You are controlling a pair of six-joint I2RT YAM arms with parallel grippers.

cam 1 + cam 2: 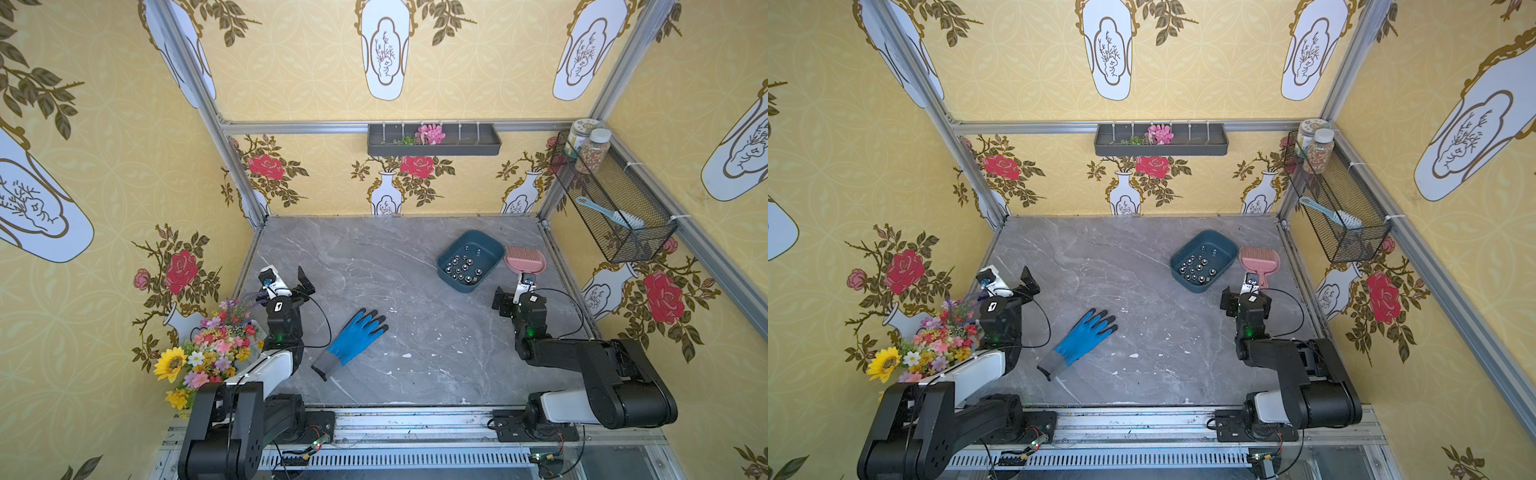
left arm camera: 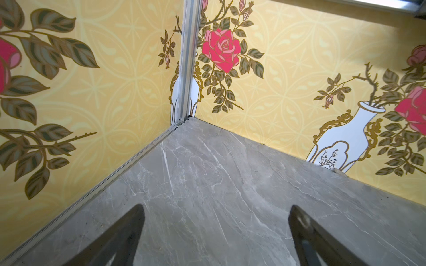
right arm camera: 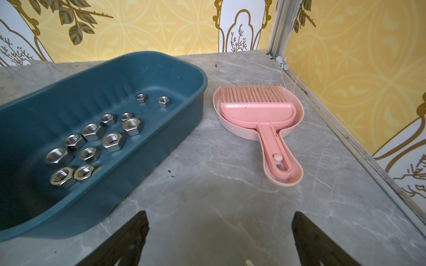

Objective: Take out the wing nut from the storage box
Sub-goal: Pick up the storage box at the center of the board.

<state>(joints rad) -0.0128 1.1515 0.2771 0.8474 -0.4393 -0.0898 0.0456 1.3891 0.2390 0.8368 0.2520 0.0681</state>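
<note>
Both top views: storage box right of centre, holding steel nuts. Left wrist: left gripper wide, empty. Right wrist: right gripper wide, empty, near box. No wing nut distinguishable; presumably small, hard, slippery: pinch its wings.

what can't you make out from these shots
- nuts: too small in both top views to pick out a wing nut.
- storage box: one end cut off by the right wrist view's edge.
- metal piece: half hidden behind the box's rim.
</note>
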